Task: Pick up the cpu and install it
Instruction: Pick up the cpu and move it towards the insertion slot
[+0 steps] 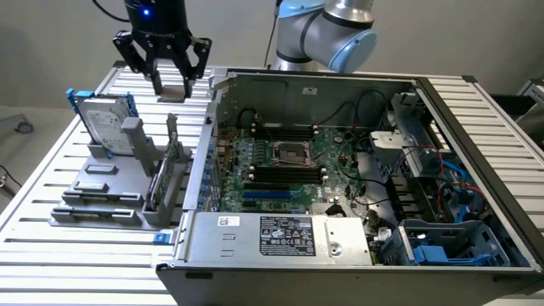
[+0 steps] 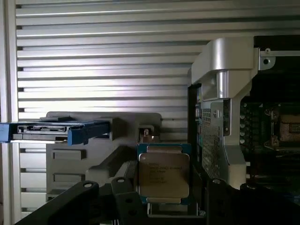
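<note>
While the black end effector [image 1: 174, 88] hangs above the ribbed aluminium table [image 1: 76, 268], its fingers clasp the cpu [image 1: 174, 94] by two opposite edges. The chip is a small flat square with a dull silvery metal lid and a thin green rim, raised clear of the table. It sits just to the exterior view's left of the open steel case [image 1: 476, 140]. Nearby, a grey moulded holder [image 1: 102, 191] carries an upright, blue-framed hard drive [image 1: 106, 121].

cpu [image 2: 163, 174]: matt silvery metal top. table [image 1: 38, 191]: ribbed bare metal, satin sheen. holder [image 1: 102, 191]: matt grey plastic.
</note>
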